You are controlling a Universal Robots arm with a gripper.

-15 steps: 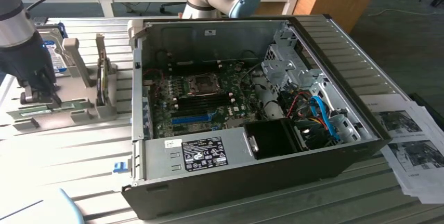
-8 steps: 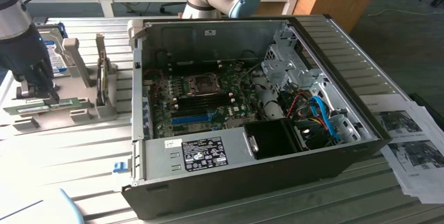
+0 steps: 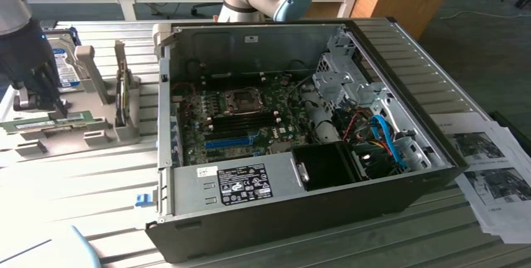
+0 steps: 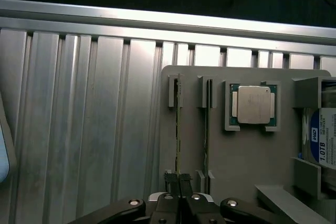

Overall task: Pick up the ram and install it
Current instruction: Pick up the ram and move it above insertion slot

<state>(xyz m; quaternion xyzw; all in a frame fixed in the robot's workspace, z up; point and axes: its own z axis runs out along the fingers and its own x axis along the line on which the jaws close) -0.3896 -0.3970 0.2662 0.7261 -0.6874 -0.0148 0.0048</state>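
Arm reaching steeply down at the exterior view's left. The gripper has its fingers pinched tight on one end of the ram, which is held on edge just above the grey holder near the open computer case.

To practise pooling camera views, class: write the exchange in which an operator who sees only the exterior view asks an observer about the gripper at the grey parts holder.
Operator: Is the gripper on the ram?
Observer: Yes. The gripper is shut on the edge of the ram, which is held just above the grey holder.
Operator: Any other stick there?
Observer: A second stick stands in the neighbouring slot.
Operator: What's beside that?
Observer: A processor lies in a square recess.
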